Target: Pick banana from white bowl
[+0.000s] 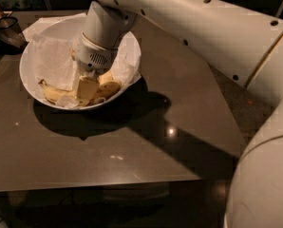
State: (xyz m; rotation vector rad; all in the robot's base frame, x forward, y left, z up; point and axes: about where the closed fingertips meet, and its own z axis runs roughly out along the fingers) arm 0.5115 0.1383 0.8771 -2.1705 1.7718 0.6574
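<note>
The robot's pale gripper [87, 90] is down inside the big, round, shiny white bowl [23, 72], right among the fruit. It hides the middle of the pile, so I cannot tell if it has hold of anything. The long curved yellow banana [51, 94] with brown marks lies along the bowl's front wall, and one end is hidden under the gripper. A shorter pale banana [109, 87] pokes out beside it. Crumpled white paper [51, 61] lines the bowl. The smooth dark brown bench [132, 160] stretches wide in front. A dark thing [4, 30] is cut off at the top corner.
</note>
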